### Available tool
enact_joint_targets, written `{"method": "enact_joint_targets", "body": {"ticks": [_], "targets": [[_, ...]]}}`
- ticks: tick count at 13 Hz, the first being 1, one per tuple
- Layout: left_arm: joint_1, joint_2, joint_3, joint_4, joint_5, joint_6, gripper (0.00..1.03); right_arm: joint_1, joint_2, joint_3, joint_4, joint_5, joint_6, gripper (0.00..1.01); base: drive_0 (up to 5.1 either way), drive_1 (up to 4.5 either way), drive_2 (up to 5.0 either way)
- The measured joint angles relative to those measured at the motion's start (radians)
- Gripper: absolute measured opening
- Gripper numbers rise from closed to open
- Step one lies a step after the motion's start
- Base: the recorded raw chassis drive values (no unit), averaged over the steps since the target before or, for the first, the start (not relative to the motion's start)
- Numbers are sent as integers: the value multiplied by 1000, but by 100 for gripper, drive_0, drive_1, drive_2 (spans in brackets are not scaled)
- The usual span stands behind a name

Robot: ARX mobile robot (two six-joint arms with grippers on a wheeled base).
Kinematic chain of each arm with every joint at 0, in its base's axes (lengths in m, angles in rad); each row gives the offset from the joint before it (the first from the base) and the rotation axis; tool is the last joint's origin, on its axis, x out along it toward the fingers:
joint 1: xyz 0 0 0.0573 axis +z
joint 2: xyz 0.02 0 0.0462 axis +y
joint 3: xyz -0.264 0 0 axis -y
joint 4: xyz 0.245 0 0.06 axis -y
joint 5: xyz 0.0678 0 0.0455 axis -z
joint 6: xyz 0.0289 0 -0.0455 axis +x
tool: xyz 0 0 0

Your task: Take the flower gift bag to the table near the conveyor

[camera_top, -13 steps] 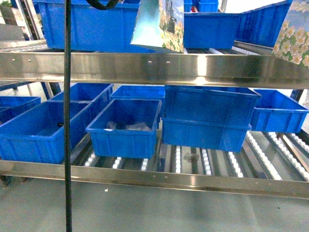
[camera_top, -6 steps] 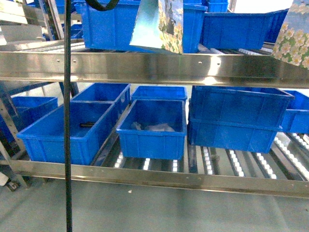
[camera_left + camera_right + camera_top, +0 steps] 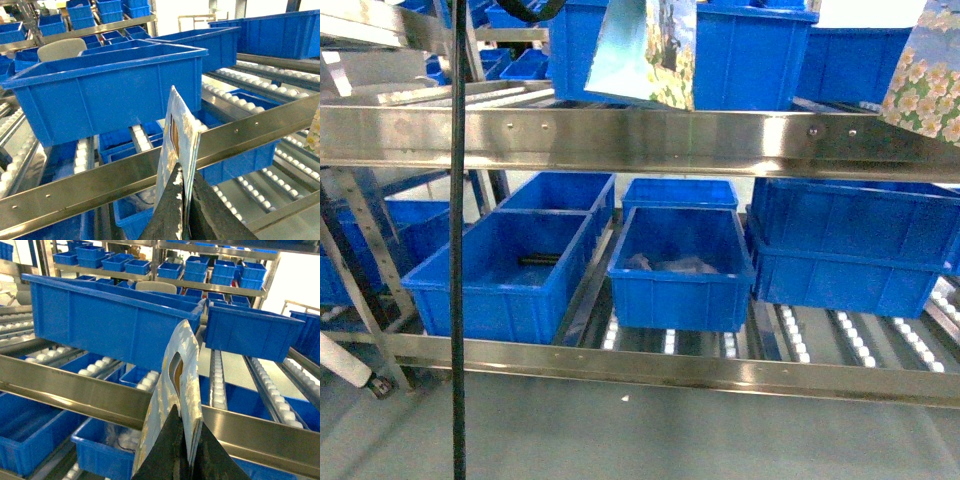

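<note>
I hold two flower gift bags up in front of the conveyor [image 3: 640, 138], a steel rack with roller lanes. My left gripper [image 3: 186, 168] is shut on the edge of one flower gift bag [image 3: 177, 130], which hangs at the top middle of the head view [image 3: 645, 50]. My right gripper [image 3: 188, 414] is shut on the other flower gift bag [image 3: 182, 365], seen at the top right corner of the head view [image 3: 925, 75]. Neither gripper shows in the head view. The tabletop is out of view.
Blue plastic bins [image 3: 680, 265] fill the conveyor's lower and upper levels; one holds crumpled wrapping. A black cable [image 3: 459, 300] hangs straight down on the left. Grey floor [image 3: 650, 440] lies below the front rail. A table leg with a caster [image 3: 360, 375] stands at the lower left.
The conveyor and its bins have slid to the right in the head view, and the rack's left end has come into sight. Both bags stay at the same spots in the view.
</note>
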Motion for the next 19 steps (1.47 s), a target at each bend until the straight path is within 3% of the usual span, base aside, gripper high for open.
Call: {"method": "enact_joint_targets", "body": {"ticks": [19], "targets": [[0, 0, 0, 1, 0, 0, 2, 0, -2, 0, 7, 0, 0, 2, -499, 247, 247]]}}
